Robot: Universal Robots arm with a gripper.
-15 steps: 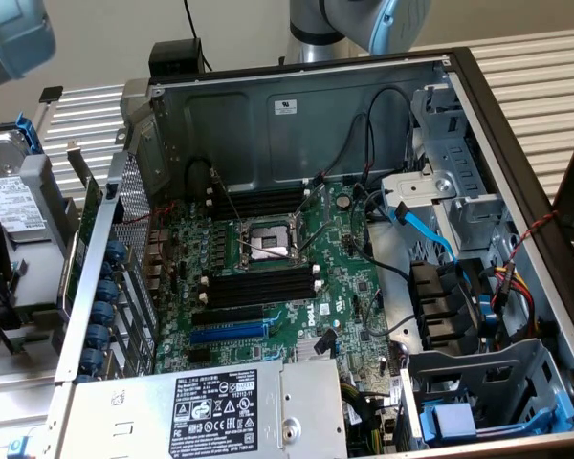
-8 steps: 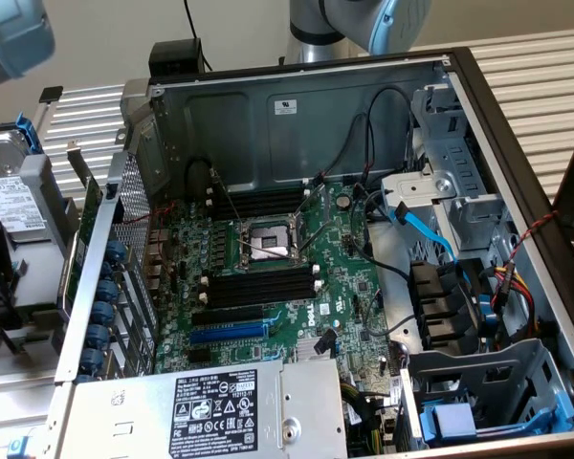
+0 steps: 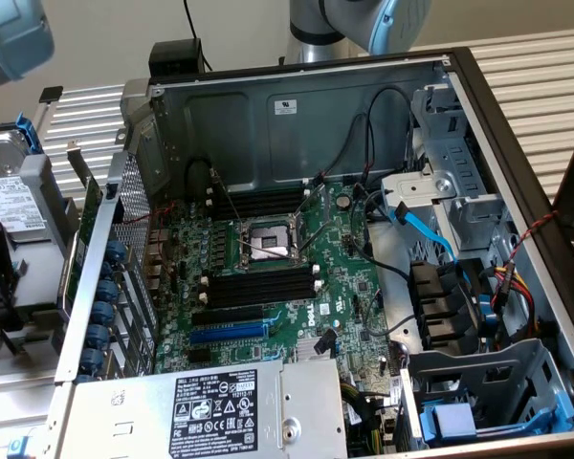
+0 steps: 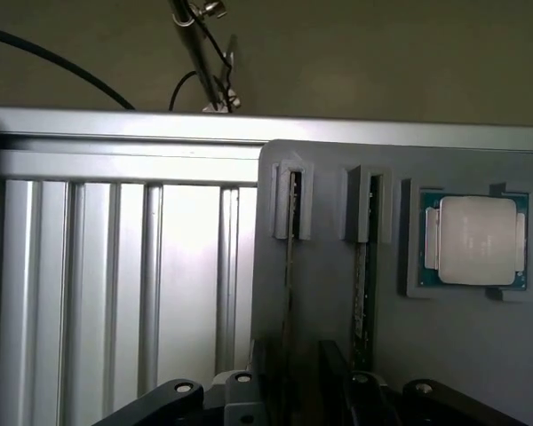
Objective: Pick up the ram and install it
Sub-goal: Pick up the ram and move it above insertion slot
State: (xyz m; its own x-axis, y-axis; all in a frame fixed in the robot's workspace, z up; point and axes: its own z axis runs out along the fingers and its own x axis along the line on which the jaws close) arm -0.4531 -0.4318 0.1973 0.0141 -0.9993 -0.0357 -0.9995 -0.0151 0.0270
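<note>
Basically at step zero: hand (image 4: 302, 399) spread open and empty, poised over the gray holder (image 4: 480, 355), where the ram (image 4: 290, 257) stands on edge in its slot. The motherboard's black memory slots (image 3: 263, 287) are empty, so neither pick nor install is done.

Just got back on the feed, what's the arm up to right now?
The arm's gripper hovers with its jaws open over a grey holder. Two ram sticks stand on edge in the holder, beside a processor chip. Nothing has been picked up yet. In the open computer case, the black memory slots look empty.
</note>
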